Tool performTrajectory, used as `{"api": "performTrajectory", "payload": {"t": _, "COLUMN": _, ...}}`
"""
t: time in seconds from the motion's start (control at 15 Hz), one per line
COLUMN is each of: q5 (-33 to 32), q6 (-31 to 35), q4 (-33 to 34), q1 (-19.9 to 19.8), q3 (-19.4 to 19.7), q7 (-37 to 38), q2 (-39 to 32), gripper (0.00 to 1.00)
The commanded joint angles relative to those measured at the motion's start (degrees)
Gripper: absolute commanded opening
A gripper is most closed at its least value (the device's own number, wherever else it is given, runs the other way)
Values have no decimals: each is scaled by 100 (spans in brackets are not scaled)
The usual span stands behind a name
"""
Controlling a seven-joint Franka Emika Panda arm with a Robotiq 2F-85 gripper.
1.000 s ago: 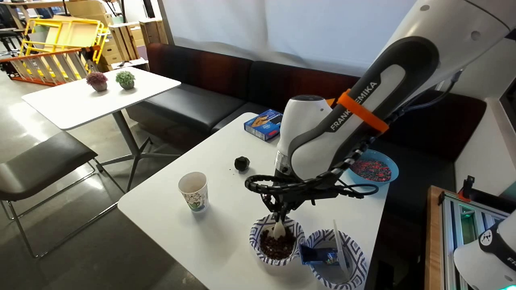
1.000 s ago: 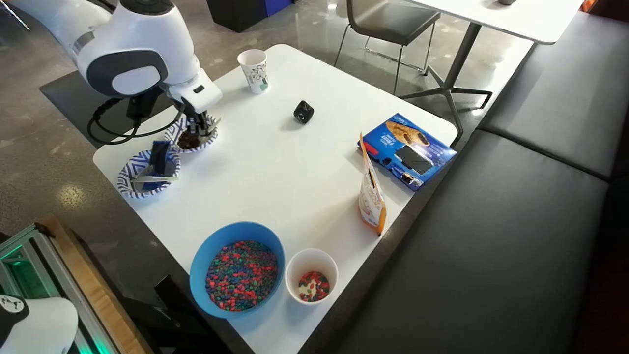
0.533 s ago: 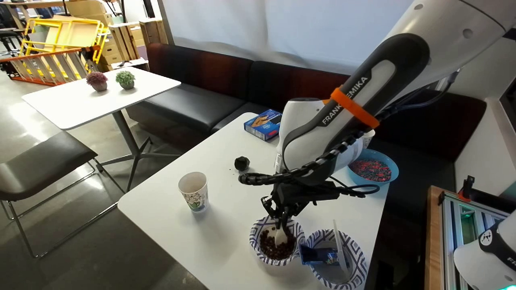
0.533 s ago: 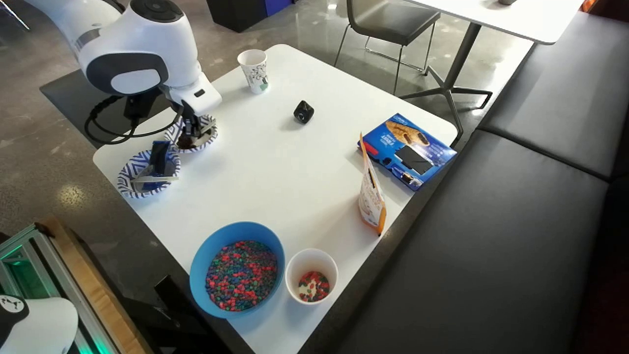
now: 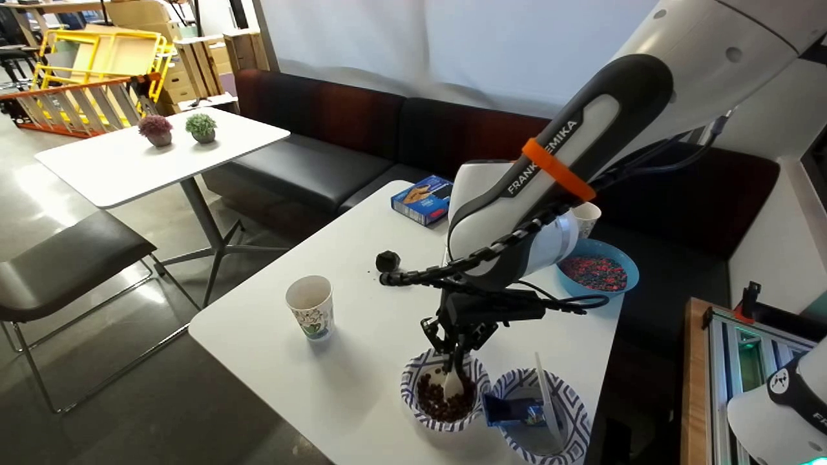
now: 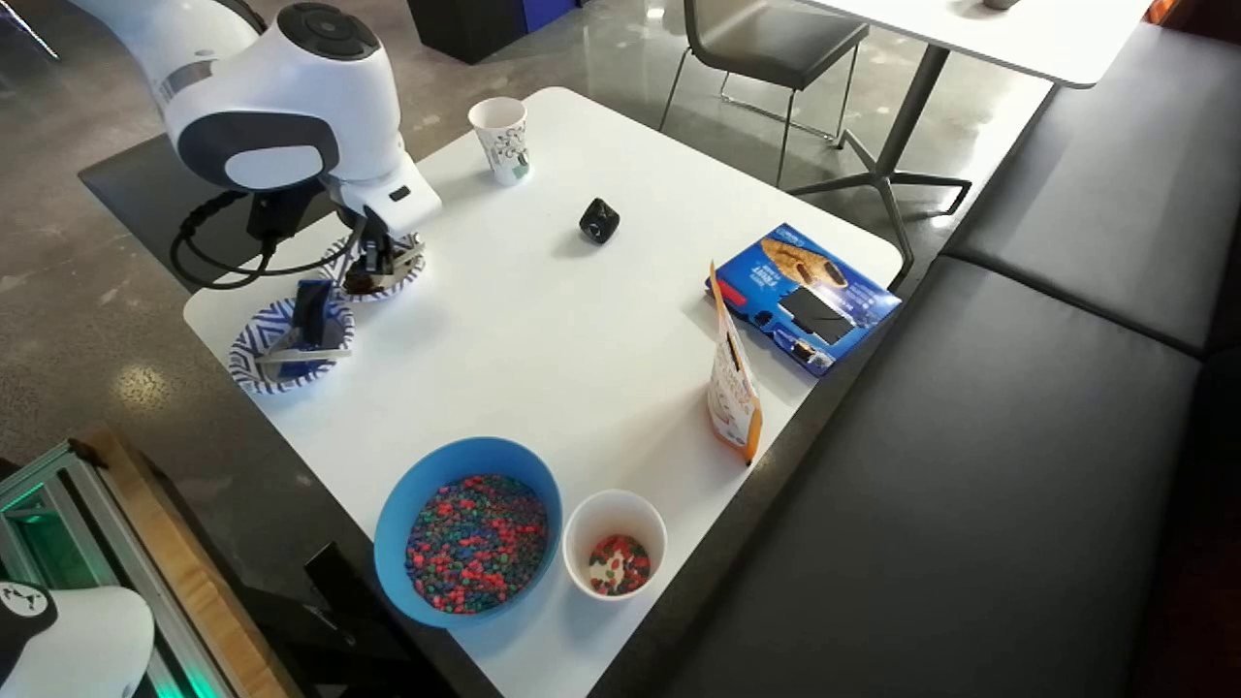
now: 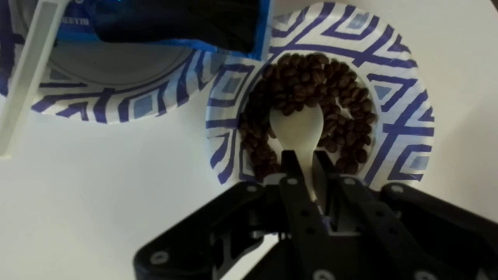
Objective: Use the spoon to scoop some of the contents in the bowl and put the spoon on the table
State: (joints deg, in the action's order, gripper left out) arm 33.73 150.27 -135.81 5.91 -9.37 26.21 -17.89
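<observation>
My tool (image 7: 306, 157) is clamped on the handle of the spoon (image 7: 297, 126) and points down over the bowl (image 7: 404, 97). The spoon's broad pale end is inside the bowl, its tip meeting the contents (image 7: 303, 77): dark brown beans, heaped beyond that tip and running down both sides, where patches of white bottom show. Whether the spoon touches the bottom I cannot tell. The bowl, its rim patterned in blue and white, sits on the tabletop (image 5: 368, 361) near an edge. Just beside it is a second patterned bowl (image 7: 144, 107) holding a dark blue wrapper (image 7: 175, 23) and a white utensil (image 7: 29, 74) that reaches out past the rim. In both exterior views a paper cup (image 5: 313, 316) stands upright, and a small black object (image 6: 599, 221) lies apart from it. Well apart from my tool, in an exterior view, I see a blue box (image 6: 805, 296), an upright pouch (image 6: 734, 397) just beside it, a large blue bowl (image 6: 391, 543) of coloured bits (image 6: 475, 543), and a white cup (image 6: 616, 514) next to that.
</observation>
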Motion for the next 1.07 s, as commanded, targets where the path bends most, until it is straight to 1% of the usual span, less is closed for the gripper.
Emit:
{"api": "performTrajectory", "payload": {"t": 0.0, "q5": 279, "q6": -265, "q4": 136, "q1": -57, "q3": -53, "q7": -297, "q2": -159, "gripper": 3}}
{"api": "performTrajectory", "payload": {"t": 0.27, "q5": 617, "q6": -668, "q4": 249, "q1": -112, "q3": -72, "q7": -596, "q2": -236, "gripper": 3}}
{"api": "performTrajectory", "payload": {"t": 1.0, "q5": 1301, "q6": -1642, "q4": 452, "q1": -224, "q3": 78, "q7": -1080, "q2": -365, "gripper": 3}}
